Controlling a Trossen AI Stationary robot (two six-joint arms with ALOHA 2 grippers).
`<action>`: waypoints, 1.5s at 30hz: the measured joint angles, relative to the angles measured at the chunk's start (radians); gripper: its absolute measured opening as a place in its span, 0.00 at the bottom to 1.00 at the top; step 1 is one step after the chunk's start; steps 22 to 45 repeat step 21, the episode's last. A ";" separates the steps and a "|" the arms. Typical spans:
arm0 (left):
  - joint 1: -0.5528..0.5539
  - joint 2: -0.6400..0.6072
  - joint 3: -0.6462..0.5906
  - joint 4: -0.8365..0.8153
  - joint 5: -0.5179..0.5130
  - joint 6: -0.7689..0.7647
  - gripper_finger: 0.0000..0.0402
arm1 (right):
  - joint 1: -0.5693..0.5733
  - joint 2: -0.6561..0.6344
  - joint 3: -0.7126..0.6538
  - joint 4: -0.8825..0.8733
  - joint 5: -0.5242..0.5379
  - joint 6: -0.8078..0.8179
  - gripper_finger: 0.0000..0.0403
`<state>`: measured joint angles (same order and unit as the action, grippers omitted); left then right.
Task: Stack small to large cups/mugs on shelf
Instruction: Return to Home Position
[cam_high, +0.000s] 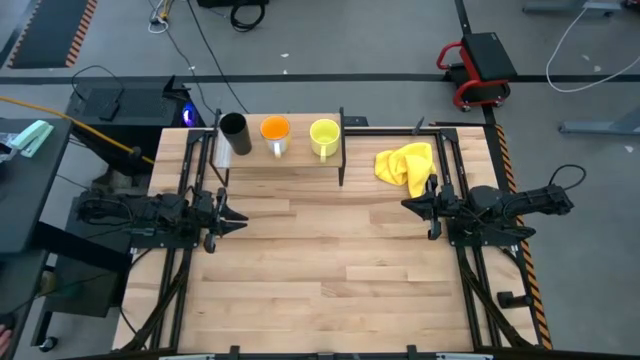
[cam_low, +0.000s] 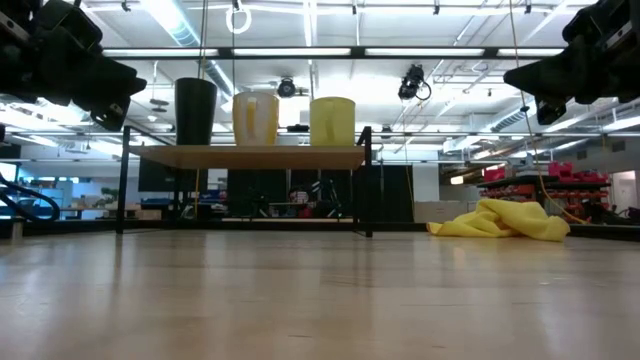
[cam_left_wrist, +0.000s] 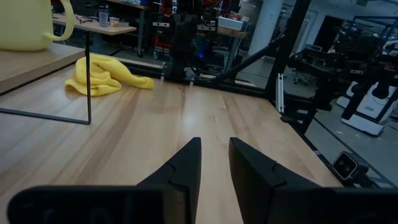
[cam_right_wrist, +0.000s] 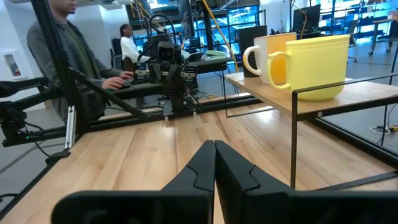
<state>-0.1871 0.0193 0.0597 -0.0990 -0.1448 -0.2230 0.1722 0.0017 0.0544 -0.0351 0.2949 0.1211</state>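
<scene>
The three vessels stand side by side on the shelf (cam_high: 290, 165) at the far edge of the tabletop (cam_high: 320, 270): black cup (cam_high: 233, 128) at the left end, orange mug (cam_high: 275, 130) in the middle, yellow mug (cam_high: 324, 133) at the right. None touches an arm. In the low view the black cup is the tallest.

The left end effector (cam_high: 235, 217) hovers over the left side of the tabletop, in front of the shelf's left posts, released, with a narrow gap between its fingers (cam_left_wrist: 186, 168) and nothing in it. The right end effector (cam_high: 408, 205) hovers at the right side, near a yellow cloth (cam_high: 405, 165), clenched and empty.

What remains looks like stacking the three vessels. To park the arms well afterwards, I would draw each arm straight back toward its own side, away from the shelf. The left one needs the most care, being nearest the thin posts and the black cup. A slow, level retreat should avoid jarring the shelf; the right one should pass above the cloth, not through it.
</scene>
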 joint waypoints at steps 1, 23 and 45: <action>0.000 0.000 0.000 0.000 0.000 0.000 0.23 | 0.000 0.000 0.000 0.000 0.000 0.000 0.03; 0.000 0.000 0.000 0.000 0.000 0.000 0.23 | 0.000 0.000 0.000 0.000 0.000 0.000 0.03; 0.000 0.000 0.000 0.000 0.000 0.000 0.23 | 0.000 0.000 0.000 0.000 0.000 0.000 0.03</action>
